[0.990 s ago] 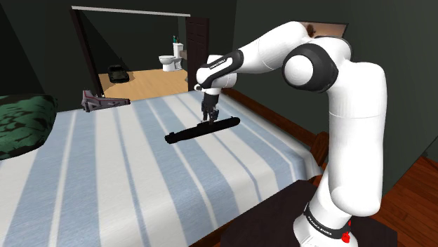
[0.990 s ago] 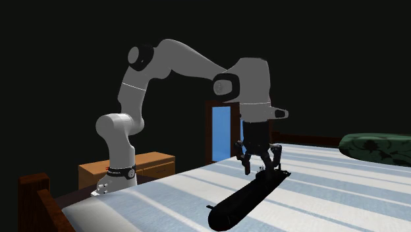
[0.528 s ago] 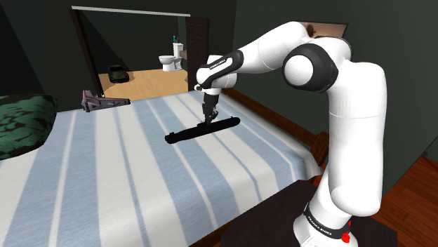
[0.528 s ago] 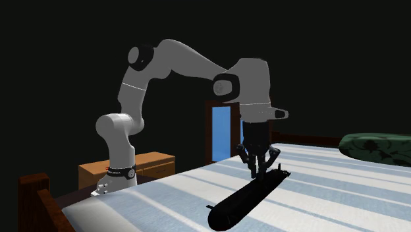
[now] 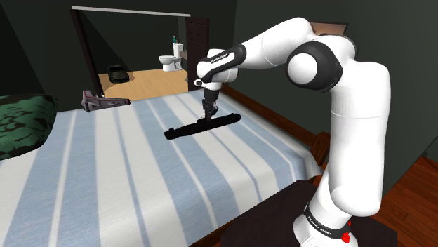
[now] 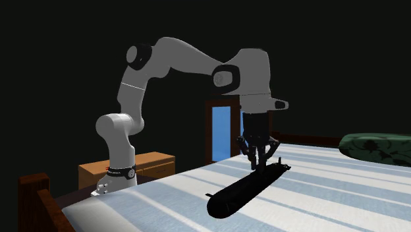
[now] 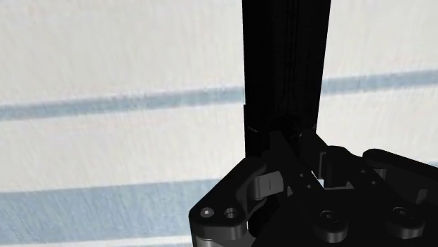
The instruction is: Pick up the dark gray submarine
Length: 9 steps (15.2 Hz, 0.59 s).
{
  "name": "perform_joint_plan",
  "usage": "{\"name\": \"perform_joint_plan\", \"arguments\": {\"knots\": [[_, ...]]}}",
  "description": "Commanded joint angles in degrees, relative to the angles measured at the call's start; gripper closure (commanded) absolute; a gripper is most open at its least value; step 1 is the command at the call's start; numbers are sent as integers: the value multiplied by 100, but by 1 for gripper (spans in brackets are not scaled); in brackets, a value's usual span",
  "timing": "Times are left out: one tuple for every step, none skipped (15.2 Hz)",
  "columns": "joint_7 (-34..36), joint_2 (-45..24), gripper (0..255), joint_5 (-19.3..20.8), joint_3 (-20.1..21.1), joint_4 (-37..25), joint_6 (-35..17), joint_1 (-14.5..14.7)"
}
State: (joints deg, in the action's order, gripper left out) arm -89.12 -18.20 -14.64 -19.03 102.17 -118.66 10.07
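Note:
The dark, long submarine (image 5: 200, 125) hangs just above the blue-and-white striped bed (image 5: 105, 182), nearly level. My black gripper (image 5: 209, 115) comes straight down onto its top, near the middle of its length, and is shut on it. In the second exterior view the submarine (image 6: 242, 191) is clear of the cover, with the gripper (image 6: 259, 165) clasping its upper ridge. The wrist view has the submarine (image 7: 281, 63) as a black bar running away from the gripper (image 7: 284, 140), pinched between the two fingers over the striped cover.
A dark green pillow (image 5: 21, 126) lies at the shoulder view's left. A small purple-grey object (image 5: 100, 102) sits at the bed's far edge. Beyond it an open doorway shows a toilet (image 5: 168, 62) and a dark toy car (image 5: 116, 73). A wooden dresser (image 6: 125, 170) stands behind the arm.
The fingers closed onto the submarine's top. The gripper then rose a little, and the submarine came up off the bed with it.

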Motion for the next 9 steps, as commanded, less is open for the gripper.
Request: {"name": "perform_joint_plan", "arguments": {"knots": [[35, 56, 255, 33, -12, -90, 132, 5], [52, 83, 255, 50, -17, -131, 198, 7], [68, 109, 255, 65, -22, -174, 264, 8], [84, 134, 255, 81, -27, -218, 330, 10], [99, 158, 255, 95, -32, -263, 397, 11], [115, 181, 255, 109, -36, -310, 464, 12], [129, 202, 255, 123, -40, -359, 532, 12], [144, 223, 255, 136, -44, -409, 600, 13], [158, 242, 255, 148, -48, -460, 668, 13]]}}
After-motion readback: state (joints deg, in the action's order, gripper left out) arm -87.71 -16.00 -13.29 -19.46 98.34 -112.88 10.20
